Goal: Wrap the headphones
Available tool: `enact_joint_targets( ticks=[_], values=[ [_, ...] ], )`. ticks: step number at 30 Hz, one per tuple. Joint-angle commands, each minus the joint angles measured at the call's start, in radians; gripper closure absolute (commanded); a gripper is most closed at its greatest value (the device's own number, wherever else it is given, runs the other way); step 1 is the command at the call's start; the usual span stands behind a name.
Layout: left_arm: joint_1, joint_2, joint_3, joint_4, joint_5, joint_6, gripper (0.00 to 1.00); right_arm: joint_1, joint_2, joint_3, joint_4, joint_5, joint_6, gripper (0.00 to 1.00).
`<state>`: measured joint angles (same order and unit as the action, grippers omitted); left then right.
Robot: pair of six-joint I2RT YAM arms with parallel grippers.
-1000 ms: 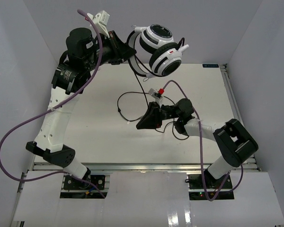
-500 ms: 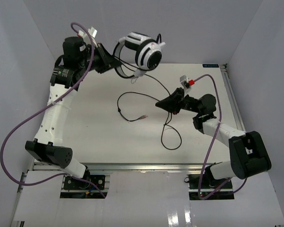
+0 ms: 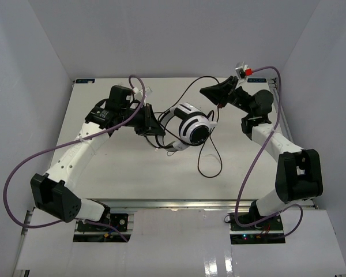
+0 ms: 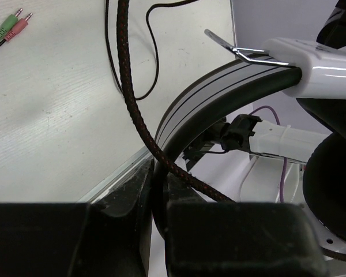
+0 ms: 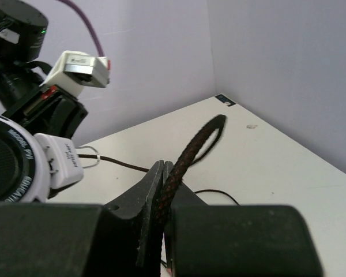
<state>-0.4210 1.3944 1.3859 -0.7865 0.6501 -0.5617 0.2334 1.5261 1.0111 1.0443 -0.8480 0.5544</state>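
The left fingers (image 4: pixel 118 216) are clamping the headphones (image 3: pixel 191 124) by their smooth curved headband (image 4: pixel 219 86), cups pointing frame-right; right fingers (image 5: pixel 143 205) are pinching the braided cable (image 5: pixel 187 151)

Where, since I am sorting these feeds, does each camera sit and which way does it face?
Top external: above and behind the bases, looking down on the table; both arms show, with left gripper and right gripper.
Left wrist: on the left arm, looking along its fingers clamping the headphones.
Right wrist: on the right arm, looking along its fingers pinching the cable.
Shared: headphones and cable appear in all three.
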Motion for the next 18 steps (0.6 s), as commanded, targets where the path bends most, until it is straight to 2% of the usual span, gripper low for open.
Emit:
enact_joint_targets(
  ticks=[1, 12, 18],
  values=[
    [0.001, -0.085, -0.026, 0.024, 0.034, 0.034, 1.0, -0.073, -0.008, 0.011, 0.112, 0.026, 0.053, 0.92],
    [-0.001, -0.084, -0.072, -0.048, -0.059, 0.107, 1.0, -0.205, 0.006, 0.028, 0.314, 0.043, 0.214, 0.92],
    [-0.002, -0.085, -0.089, -0.059, -0.077, 0.126, 1.0, -0.221, 0.008, 0.039, 0.33, 0.046, 0.245, 0.92]
  ],
)
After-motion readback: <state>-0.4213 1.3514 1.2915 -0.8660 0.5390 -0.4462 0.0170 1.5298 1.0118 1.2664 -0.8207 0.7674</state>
